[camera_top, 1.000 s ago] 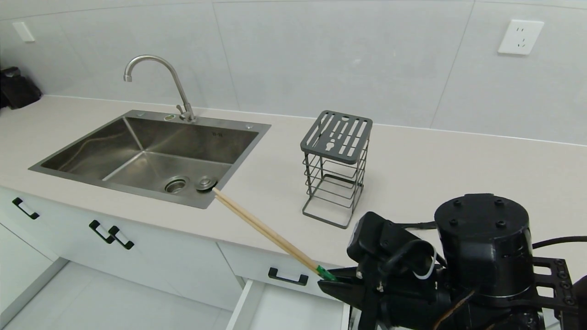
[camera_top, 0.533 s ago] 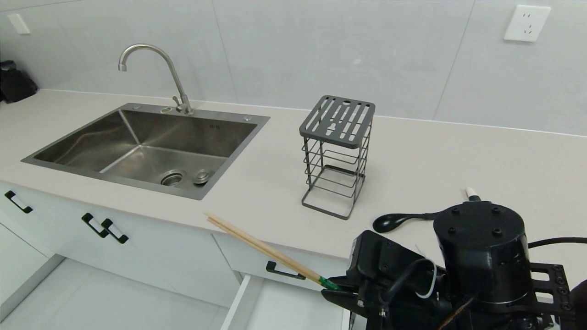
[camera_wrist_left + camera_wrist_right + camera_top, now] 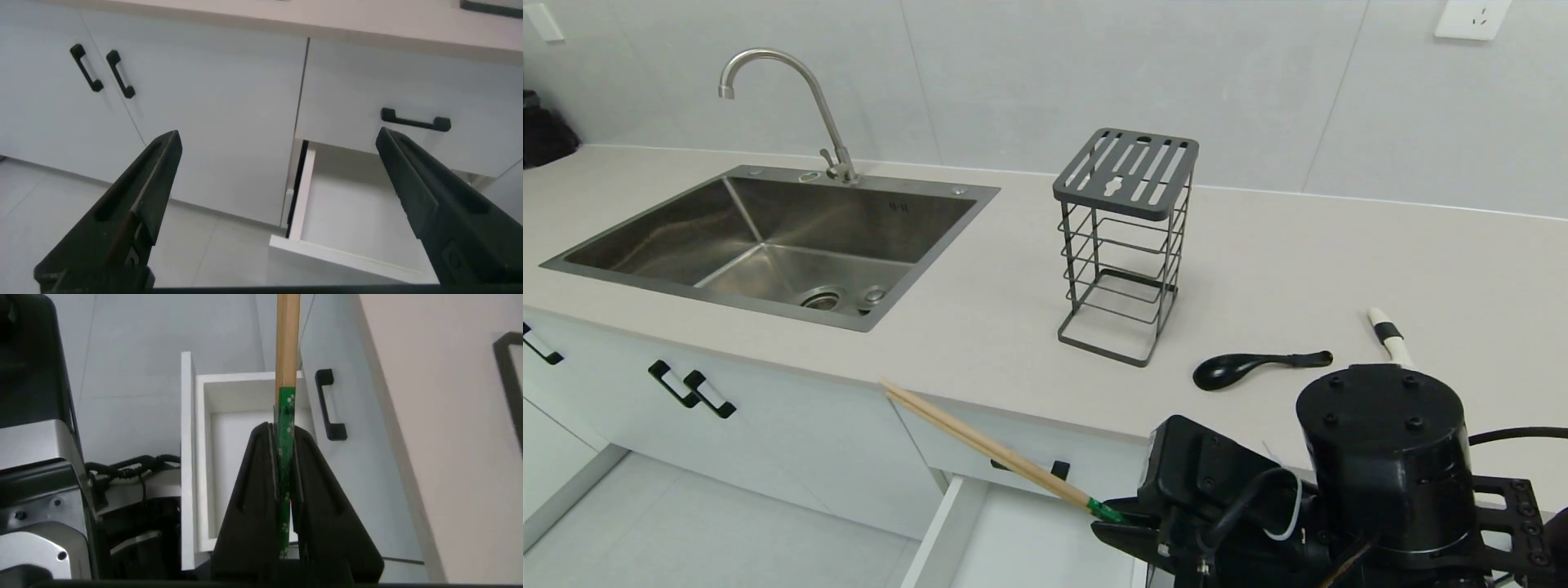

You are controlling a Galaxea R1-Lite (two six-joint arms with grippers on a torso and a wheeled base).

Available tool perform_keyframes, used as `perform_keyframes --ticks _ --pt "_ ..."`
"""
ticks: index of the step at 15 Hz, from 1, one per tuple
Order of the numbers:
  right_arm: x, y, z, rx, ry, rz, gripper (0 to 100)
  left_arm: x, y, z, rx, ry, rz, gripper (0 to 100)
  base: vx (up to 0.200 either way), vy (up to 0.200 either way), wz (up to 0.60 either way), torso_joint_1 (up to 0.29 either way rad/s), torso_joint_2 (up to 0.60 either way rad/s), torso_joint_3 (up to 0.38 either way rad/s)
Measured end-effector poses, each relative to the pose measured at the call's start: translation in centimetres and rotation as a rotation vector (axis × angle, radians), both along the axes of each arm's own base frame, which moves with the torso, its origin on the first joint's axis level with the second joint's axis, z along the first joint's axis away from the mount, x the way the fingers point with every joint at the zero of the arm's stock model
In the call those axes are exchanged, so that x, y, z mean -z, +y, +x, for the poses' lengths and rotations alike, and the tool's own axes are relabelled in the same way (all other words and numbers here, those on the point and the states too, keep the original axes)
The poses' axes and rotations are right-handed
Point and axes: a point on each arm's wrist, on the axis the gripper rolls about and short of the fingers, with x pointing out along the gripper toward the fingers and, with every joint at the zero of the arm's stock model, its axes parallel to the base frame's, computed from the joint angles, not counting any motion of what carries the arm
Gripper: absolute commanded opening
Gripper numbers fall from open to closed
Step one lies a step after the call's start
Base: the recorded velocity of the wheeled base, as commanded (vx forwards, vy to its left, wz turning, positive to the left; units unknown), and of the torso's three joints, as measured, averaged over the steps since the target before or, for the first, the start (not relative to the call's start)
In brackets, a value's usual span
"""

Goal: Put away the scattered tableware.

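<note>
A pair of wooden chopsticks (image 3: 988, 447) with green ends is clamped in my right gripper (image 3: 1115, 518), which hangs in front of the counter above an open white drawer (image 3: 931, 539). From the wrist, the right gripper (image 3: 283, 437) is shut on the chopsticks (image 3: 288, 343) over the drawer (image 3: 237, 441). A black spoon (image 3: 1233, 369) and a white utensil with a black band (image 3: 1387, 333) lie on the counter near its front right. My left gripper (image 3: 278, 143) is open with nothing between its fingers, facing the cabinet fronts and the drawer (image 3: 351, 220).
A dark wire utensil rack (image 3: 1127, 167) stands mid-counter. A steel sink (image 3: 711, 296) with a curved tap (image 3: 821, 114) lies to the left. Black cabinet handles (image 3: 690, 384) stick out below the counter edge.
The head camera has moved, shifting the whole view and bringing the spoon and white utensil into sight. The chopstick tips, earlier over the sink's corner, now sit in front of the counter edge.
</note>
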Motion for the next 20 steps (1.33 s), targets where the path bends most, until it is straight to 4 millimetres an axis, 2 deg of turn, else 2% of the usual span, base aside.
perform_keyframes --ticks 5,12,20 --pt "0.1 0.1 -0.3 -0.006 0.01 -0.001 0 0.0 0.0 0.0 0.0 0.0 0.0 100 0.0 0.0 0.0 -0.127 0.25 0.12" --pt "0.5 1.0 -1.9 -0.062 0.035 0.0 0 0.0 0.0 0.0 0.0 -0.001 0.0 100 0.0 0.0 0.0 -0.126 0.25 0.121" --pt "0.9 1.3 -2.1 -0.069 0.044 -0.01 0 0.0 0.0 0.0 0.0 0.0 0.0 100 0.0 0.0 0.0 -0.115 0.23 0.109"
